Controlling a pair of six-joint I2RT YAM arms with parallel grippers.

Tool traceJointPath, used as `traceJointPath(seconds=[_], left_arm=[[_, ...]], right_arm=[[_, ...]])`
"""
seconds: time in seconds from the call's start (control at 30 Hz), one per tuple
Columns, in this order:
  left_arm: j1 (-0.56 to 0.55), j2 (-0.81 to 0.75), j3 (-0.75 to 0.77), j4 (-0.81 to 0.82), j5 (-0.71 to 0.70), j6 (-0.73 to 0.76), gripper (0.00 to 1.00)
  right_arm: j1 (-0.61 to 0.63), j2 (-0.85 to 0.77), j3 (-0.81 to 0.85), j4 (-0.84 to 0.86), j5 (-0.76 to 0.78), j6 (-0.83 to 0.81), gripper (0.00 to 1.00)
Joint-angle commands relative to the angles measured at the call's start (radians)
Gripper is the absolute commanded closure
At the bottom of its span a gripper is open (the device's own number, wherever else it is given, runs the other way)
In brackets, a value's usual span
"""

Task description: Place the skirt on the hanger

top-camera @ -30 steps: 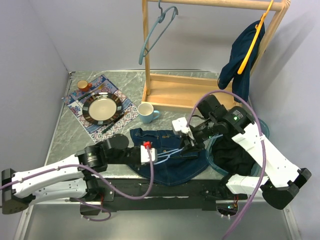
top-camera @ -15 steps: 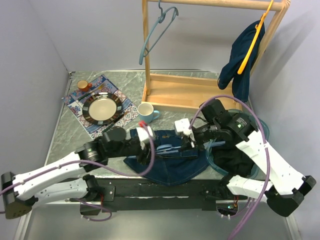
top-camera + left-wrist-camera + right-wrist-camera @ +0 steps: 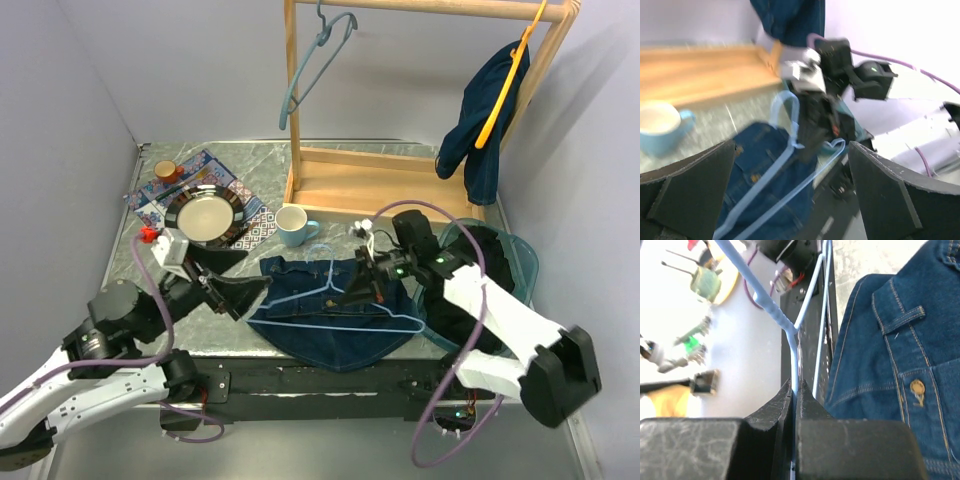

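Denim skirt [image 3: 330,345] at near table [image 3: 230,160] edge

Evenly lit top view, soft shadows, left wrist view motion-blurred, right wrist view overexposed at left

The hanger [image 3: 298,299] is held above the skirt [image 3: 330,340] at the table's [image 3: 250,160] near edge. A cup [image 3: 291,226] stands just behind the skirt, with the rack [image 3: 370,185] farther back. The plate [image 3: 205,217] sits on a mat [image 3: 215,168] to the left, the basin [image 3: 525,262] to the right.
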Motion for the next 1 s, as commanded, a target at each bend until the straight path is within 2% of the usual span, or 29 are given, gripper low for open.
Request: traceJointPath(seconds=[0.0,0.1,0.2,0.33,0.43,0.67,0.83,0.97], left_arm=[[0.004,-0.001,-0.136,-0.023,0.052,-0.160,0.01],[0.002,-0.014,-0.229,0.051,0.110,-0.232,0.01],[0.004,-0.020,-0.298,0.076,0.095,-0.313,0.06],[0.002,-0.012,-0.374,0.073,0.035,-0.430,0.20],[0.004,0.000,-0.432,0.045,-0.028,-0.510,0.26],[0.002,0.069,-0.532,0.028,-0.177,-0.567,0.25],[0.004,0.190,-0.527,0.119,-0.223,-0.530,0.25],[0.004,0.334,-0.491,0.104,-0.295,-0.518,0.25]], right_arm=[[-0.005,0.138,-0.047,0.408,-0.023,0.332,1.00],[-0.002,0.240,-0.037,0.418,-0.013,0.347,1.00],[0.009,0.289,-0.024,0.438,0.010,0.367,1.00],[0.022,0.345,-0.027,0.470,0.016,0.383,1.00],[0.019,0.376,-0.030,0.482,-0.001,0.381,1.00],[0.013,0.379,-0.084,0.539,-0.004,0.367,1.00],[-0.001,0.388,-0.078,0.515,-0.012,0.346,1.00],[-0.002,0.396,-0.078,0.516,-0.022,0.340,1.00]])
